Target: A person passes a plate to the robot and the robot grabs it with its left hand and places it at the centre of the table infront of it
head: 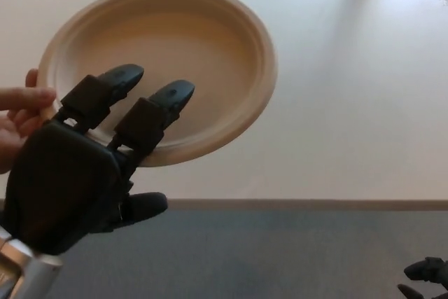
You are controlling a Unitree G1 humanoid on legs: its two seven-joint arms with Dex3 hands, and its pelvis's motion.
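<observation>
A beige paper plate (203,40) hangs tilted above the pale table (350,103), in the upper left of the head view. A person's hand (21,113) pinches its left rim. My left hand (77,180) reaches in from the lower left. Its two black fingers (150,113) lie stretched over the plate's near rim and inner face. The thumb (143,204) sticks out below the rim, apart from it, so the hand is open around the rim rather than clamped. Only a small black tip of my right hand (425,271) shows at the bottom right corner.
The table's near edge (294,203) runs across the picture, with grey floor (280,257) below it. Bright light falls on the table's far right.
</observation>
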